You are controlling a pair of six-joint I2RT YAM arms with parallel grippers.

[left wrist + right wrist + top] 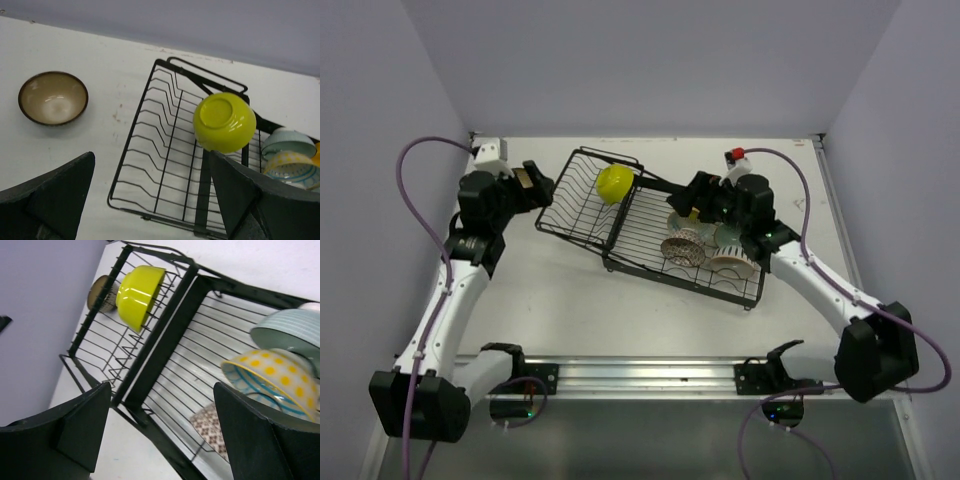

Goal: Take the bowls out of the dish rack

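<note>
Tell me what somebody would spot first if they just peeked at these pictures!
The bright yellow-green bowl jumps out, standing on edge in the left part of the black dish rack. Next comes a bunch of patterned bowls crowded in the rack's right part. One brown-rimmed bowl sits alone, upright, on the white table left of the rack.

Bright, even light, faint shadows, glare on the yellow-green bowl.

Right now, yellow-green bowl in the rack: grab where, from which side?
Probably the upper rim, one finger inside, one outside, from above with the open left hand. The yellow-green bowl stands on edge in the dish rack, base toward that hand; its body looks too wide to span.
</note>
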